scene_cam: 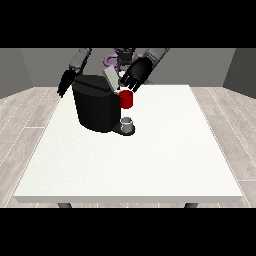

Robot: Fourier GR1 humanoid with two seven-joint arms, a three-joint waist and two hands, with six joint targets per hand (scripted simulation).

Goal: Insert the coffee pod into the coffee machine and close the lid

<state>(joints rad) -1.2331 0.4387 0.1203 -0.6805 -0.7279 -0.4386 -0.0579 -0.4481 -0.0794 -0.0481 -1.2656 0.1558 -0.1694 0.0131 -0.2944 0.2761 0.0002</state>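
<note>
The hand at the view's right (136, 73) hangs with fingers spread and pointing down, their tips just above the red thing at the machine (126, 99); whether they touch it I cannot tell. The hand at the view's left (65, 83) is almost wholly in view just left of the one coffee machine (96, 106), its fingers unreadable. One small grey thing (127, 122) sits on the machine's base on the white table (150, 160).

A large white table (150, 165) fills the middle of the frame, its near edge running along the lower part with two dark legs just showing beneath it. Around it lies a floor of pale grey wooden planks (227, 120), seen at the left and right sides. Grey walls (30, 67) stand across the upper part.
</note>
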